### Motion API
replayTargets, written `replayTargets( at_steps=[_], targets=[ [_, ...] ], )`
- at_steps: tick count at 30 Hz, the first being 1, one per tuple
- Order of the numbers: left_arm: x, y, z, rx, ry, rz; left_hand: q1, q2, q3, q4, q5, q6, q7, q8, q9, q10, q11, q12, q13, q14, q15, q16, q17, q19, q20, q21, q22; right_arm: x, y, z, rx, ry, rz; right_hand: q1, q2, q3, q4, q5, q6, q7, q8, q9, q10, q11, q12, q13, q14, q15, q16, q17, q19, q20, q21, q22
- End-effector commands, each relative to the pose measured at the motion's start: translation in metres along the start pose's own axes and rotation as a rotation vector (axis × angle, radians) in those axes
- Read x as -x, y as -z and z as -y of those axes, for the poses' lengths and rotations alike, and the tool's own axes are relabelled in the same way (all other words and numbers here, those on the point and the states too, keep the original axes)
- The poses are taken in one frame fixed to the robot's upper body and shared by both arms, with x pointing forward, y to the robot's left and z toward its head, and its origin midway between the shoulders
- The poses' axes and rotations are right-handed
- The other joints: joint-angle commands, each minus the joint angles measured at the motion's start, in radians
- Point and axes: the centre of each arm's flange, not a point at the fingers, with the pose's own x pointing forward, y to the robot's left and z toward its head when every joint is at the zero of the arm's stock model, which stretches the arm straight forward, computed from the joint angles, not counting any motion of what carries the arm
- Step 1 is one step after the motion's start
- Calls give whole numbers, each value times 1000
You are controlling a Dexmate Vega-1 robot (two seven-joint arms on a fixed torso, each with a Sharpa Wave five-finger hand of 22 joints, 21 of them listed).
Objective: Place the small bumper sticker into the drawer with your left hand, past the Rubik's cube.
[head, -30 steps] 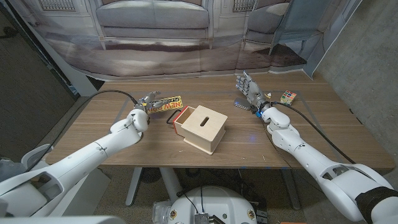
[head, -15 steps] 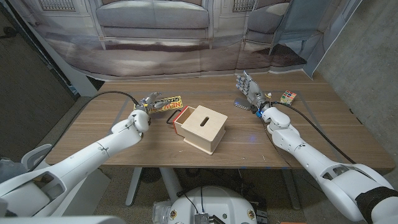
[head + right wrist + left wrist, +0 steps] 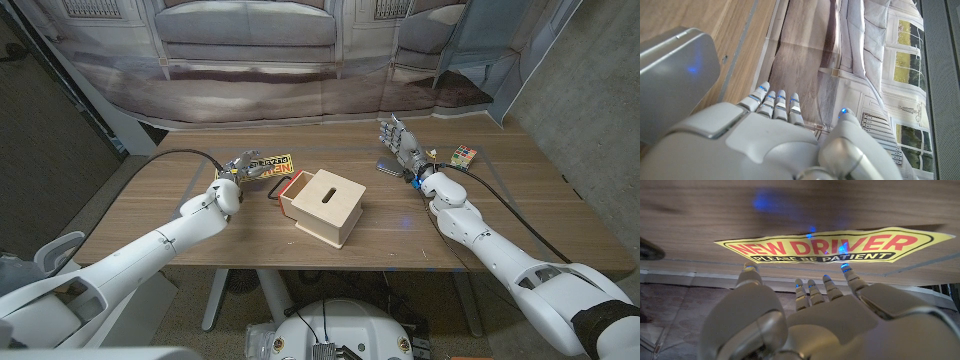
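The yellow bumper sticker [image 3: 270,164] reading NEW DRIVER [image 3: 835,245] lies flat on the table. My left hand [image 3: 236,168] is at its near left end with fingers spread; its fingertips [image 3: 847,272] reach the sticker's edge and nothing is gripped. To the right stands the wooden box [image 3: 330,205], its red-lined drawer [image 3: 290,187] pulled out toward the sticker. The Rubik's cube [image 3: 462,156] sits at the far right. My right hand [image 3: 400,146] stands upright and open between box and cube, holding nothing.
A silver metal tin [image 3: 675,75] lies on the table beside my right hand [image 3: 780,135]. A black cable [image 3: 185,152] arcs over the table behind my left arm. A printed backdrop [image 3: 300,60] runs along the table's far edge.
My left hand has dipped very slightly, staying beside the sticker. The right arm, box and cube have not moved.
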Motion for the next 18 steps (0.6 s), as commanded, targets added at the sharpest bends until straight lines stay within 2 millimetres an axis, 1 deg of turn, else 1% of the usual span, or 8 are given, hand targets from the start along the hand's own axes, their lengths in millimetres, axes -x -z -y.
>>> replayTargets(
  at_steps=[1,18],
  targets=[
    [-2,-1,7,7,10,0,16,3,1,-9,0,7,-5,-1,4,7,0,5,5,10,-17,4,6,0,-3,-3,5,-1,0,0,3,-3,-1,5,10,1,-6,2,8,-1,1,3,10,2,-5,3,4,-1,-2,2,7,-2,-6,4],
    [-3,2,13,16,13,-8,26,6,2,-11,-2,2,-8,-5,4,7,-3,4,5,18,-19,6,6,5,-5,-4,4,-3,3,-2,-2,-4,-4,5,11,0,-7,2,8,-2,1,3,10,1,-5,3,5,-2,-2,2,8,-1,-8,4]
  ],
)
